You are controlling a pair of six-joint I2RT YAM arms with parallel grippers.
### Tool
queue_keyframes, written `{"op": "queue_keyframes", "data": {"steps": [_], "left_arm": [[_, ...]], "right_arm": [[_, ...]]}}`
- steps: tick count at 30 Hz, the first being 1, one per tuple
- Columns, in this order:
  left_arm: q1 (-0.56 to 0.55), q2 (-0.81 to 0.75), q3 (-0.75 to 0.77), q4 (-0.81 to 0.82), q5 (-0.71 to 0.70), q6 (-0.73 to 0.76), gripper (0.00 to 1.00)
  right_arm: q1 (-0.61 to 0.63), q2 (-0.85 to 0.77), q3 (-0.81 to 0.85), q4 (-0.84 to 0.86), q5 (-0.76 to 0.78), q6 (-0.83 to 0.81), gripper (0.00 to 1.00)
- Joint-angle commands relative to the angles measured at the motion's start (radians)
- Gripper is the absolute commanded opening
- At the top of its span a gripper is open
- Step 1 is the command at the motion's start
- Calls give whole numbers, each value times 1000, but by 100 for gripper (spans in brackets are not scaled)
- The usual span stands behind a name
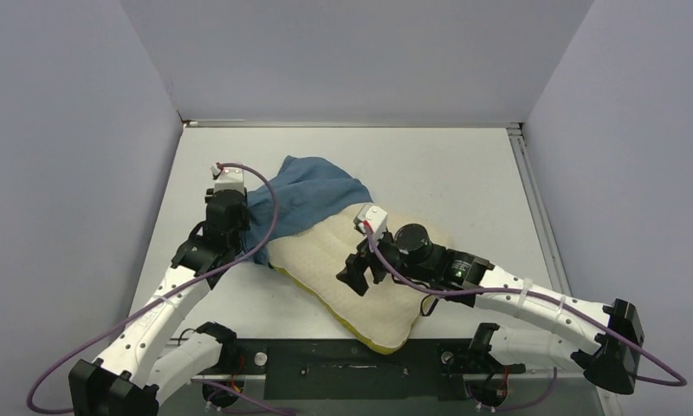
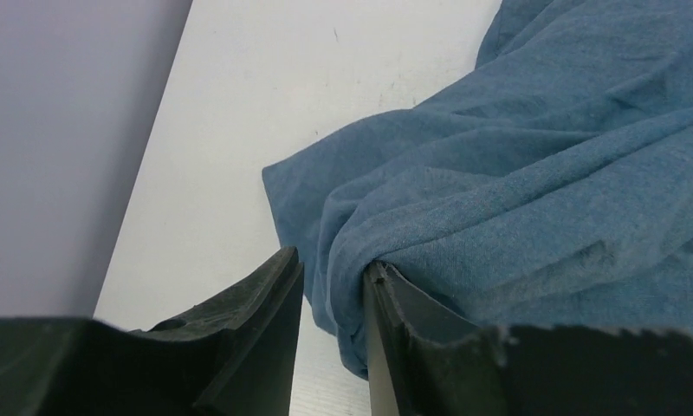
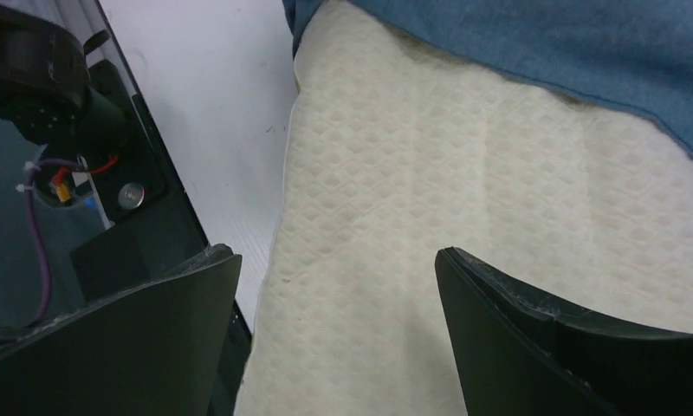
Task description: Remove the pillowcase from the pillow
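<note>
We judge pillowcase limp, light; pillow plump, yielding. We'd pinch bunched cloth at pillow's 11 o'clock. Now left gripper narrowly parted, holding nothing; right gripper wide, empty.

A white table has a tiny dark speck on it. A back wall, a left wall and a right wall stand around it, all plain pale purple. A thin silver rail runs along the table's right edge, and a black plate lies flat along the near edge with a round silver bolt on it.
</note>
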Motion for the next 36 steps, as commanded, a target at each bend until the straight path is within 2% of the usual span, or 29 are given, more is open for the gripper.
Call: {"op": "queue_keyframes", "data": {"steps": [1, 4, 10, 13, 15, 17, 21, 25, 29, 36], "left_arm": [[4, -50, 14, 73, 25, 15, 32], [1, -73, 9, 73, 51, 10, 36], [-7, -88, 17, 55, 8, 3, 47], [-8, -91, 17, 54, 18, 0, 57], [-12, -89, 16, 61, 53, 1, 67], [-17, -75, 22, 58, 71, -11, 79], [-19, -4, 114, 5, 128, -36, 89], [-21, 113, 235, -44, 214, -61, 91], [-51, 251, 354, -59, 279, -62, 91], [-165, 555, 631, -129, 301, 37, 92]], "right_arm": [[-85, 30, 126, -31, -54, 27, 89], [-200, 72, 183, -49, -70, 44, 96], [-512, 230, 246, -22, -225, 126, 99], [-616, 324, 222, 63, -313, 173, 100], [-667, 389, 206, 119, -371, 196, 100], [-683, 458, 206, 156, -408, 203, 95], [-686, 591, 206, 229, -502, 213, 92], [-684, 657, 171, 318, -544, 244, 91], [-684, 686, 159, 327, -574, 230, 96], [-666, 699, 133, 379, -630, 251, 28]]}}
